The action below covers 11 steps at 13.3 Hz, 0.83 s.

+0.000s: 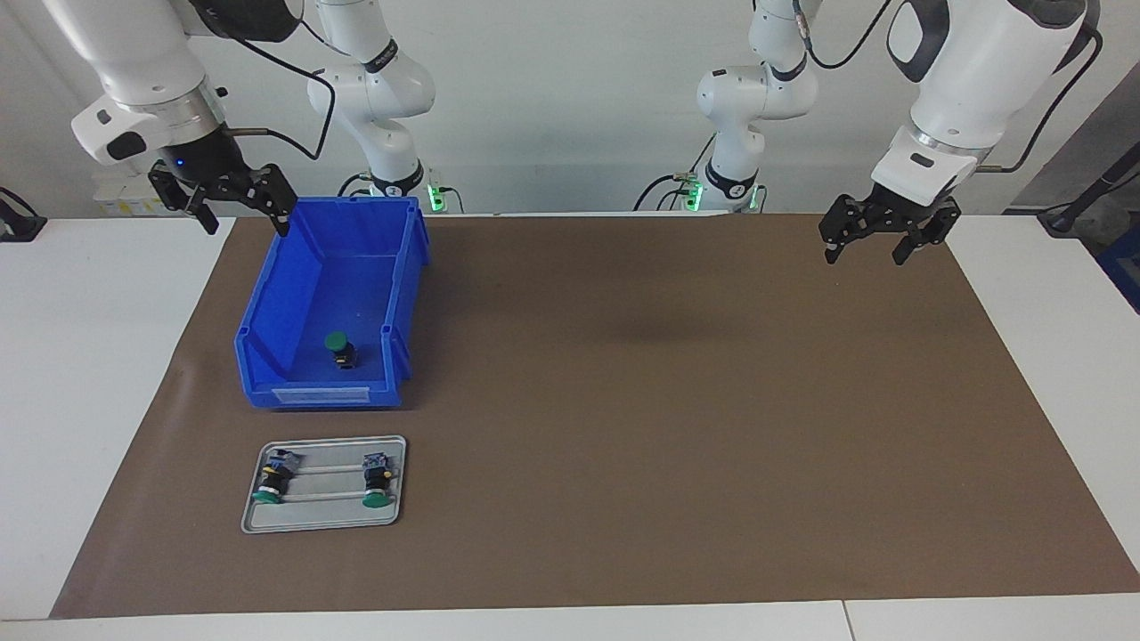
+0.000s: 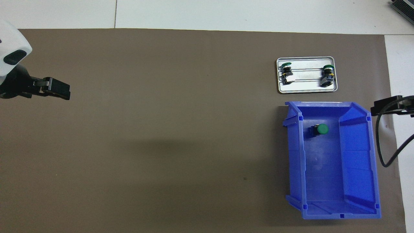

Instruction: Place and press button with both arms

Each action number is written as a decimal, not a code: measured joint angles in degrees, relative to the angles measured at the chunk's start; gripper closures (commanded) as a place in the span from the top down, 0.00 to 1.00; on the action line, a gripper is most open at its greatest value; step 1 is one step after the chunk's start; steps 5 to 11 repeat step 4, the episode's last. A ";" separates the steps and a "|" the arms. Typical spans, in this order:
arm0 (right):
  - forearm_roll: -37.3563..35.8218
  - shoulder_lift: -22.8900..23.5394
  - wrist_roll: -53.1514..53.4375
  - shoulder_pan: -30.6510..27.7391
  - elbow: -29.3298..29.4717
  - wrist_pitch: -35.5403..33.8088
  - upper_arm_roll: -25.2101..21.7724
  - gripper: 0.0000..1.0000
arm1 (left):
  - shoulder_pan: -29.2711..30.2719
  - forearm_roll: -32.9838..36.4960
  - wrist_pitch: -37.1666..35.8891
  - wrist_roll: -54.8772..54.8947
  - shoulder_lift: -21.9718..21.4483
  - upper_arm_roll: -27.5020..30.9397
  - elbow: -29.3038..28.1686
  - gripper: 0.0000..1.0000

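Item: small push-button switch with round green mushroom cap and black cylindrical body (image 1: 338, 349). Stands cap-up on the floor of the bin, in the part of the bin farther from the robots, touching no wall that can be made out.

Item: blue open-topped plastic storage bin (image 1: 267, 294). Sits on the mat toward the right arm's end of the table, its low lip with a pale label strip turned away from the robots.

Item: shallow silver metal tray with rounded corners (image 1: 323, 521). Lies on the mat just farther from the robots than the bin, apart from it. Holds two more green-capped push-button switches (image 1: 272, 481), lying on their sides near the tray's two ends, caps turned away from the robots.

Item: brown mat (image 1: 623, 401). Covers most of the white table (image 1: 80, 374).

Item: right gripper (image 1: 242, 210), black, two-fingered, on a glossy white arm. Hangs in the air over the mat's edge, near the bin's end farther from the robots. Fingers spread apart, holding nothing. The switch in the bin lies well apart from it, lower down and slightly nearer the robots.

Item: left gripper (image 1: 868, 246), black, two-fingered, on a matching white arm. Hangs over the mat toward the left arm's end of the table. Fingers spread, empty. Well apart from the bin and its switch, with bare mat between.
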 measured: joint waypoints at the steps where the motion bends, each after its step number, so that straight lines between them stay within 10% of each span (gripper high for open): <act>1: -0.07 0.00 0.00 0.09 0.00 0.00 0.00 1.00 | 0.00 0.00 0.00 0.00 0.00 0.00 0.00 1.00; 11: -0.22 0.00 0.00 0.09 0.00 0.00 -0.01 1.00 | 0.00 0.00 0.00 0.00 0.00 0.00 0.00 1.00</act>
